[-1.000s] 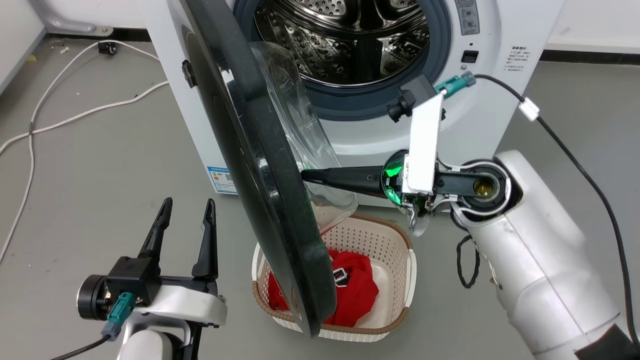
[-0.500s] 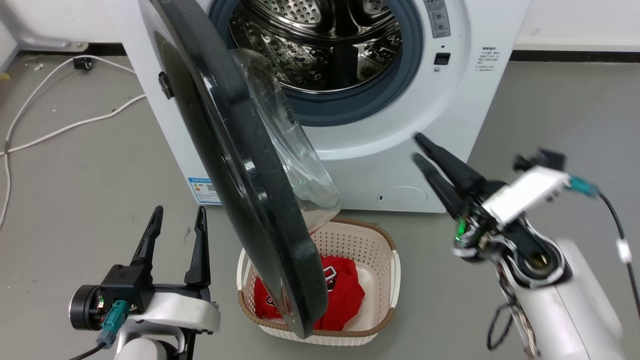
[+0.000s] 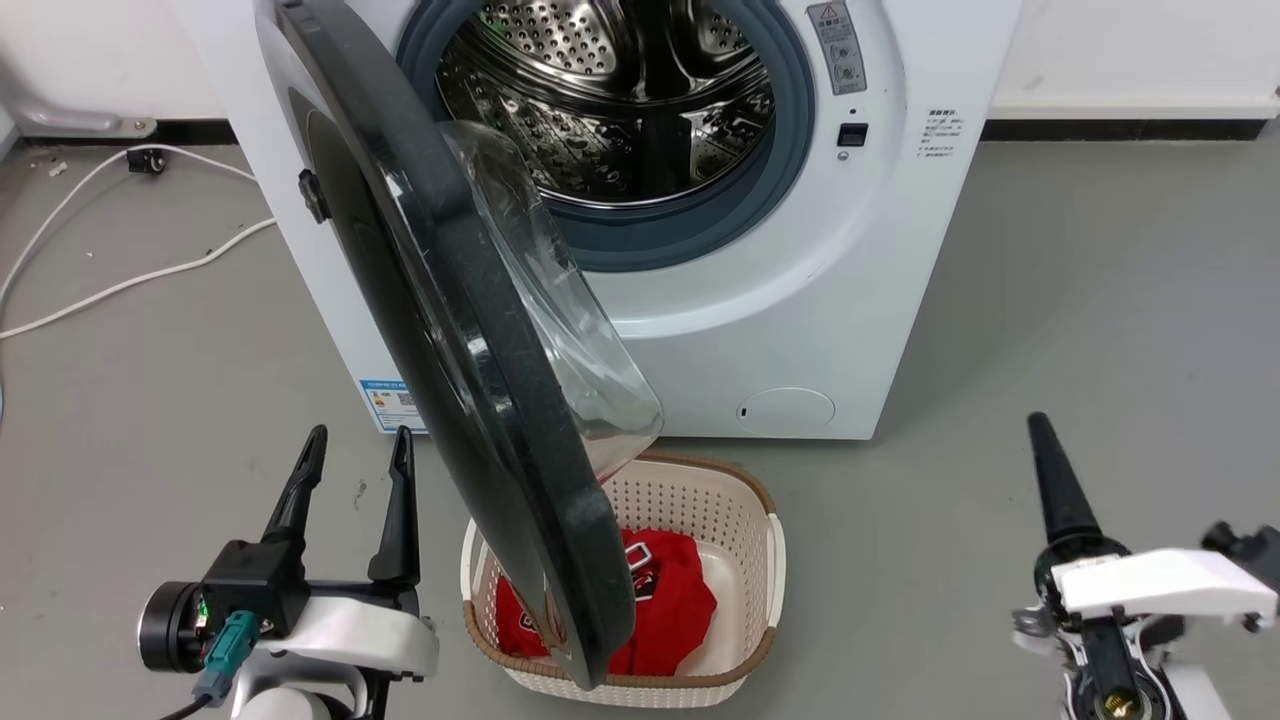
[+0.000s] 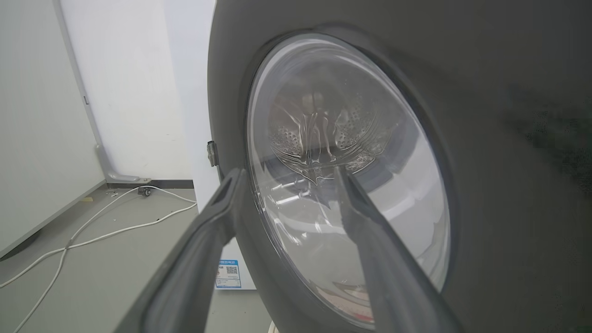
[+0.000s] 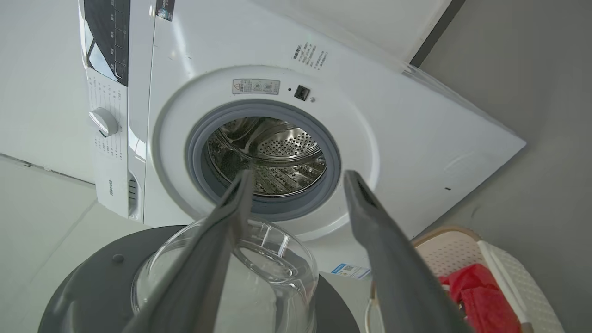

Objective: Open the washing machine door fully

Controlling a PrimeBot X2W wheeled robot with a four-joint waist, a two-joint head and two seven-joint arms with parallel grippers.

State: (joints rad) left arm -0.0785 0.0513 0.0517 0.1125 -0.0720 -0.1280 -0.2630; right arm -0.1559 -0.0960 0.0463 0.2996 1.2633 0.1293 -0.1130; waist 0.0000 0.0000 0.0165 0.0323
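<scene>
Left hand and right hand gape empty, clear of the washing machine door.

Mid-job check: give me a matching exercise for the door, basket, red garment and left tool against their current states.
1 washing machine door
2 basket
3 red garment
4 left tool

a open, holding nothing
b swung out from the machine
c on the floor before the machine
d lying in the basket

Pairs: 1-b, 2-c, 3-d, 4-a
</scene>
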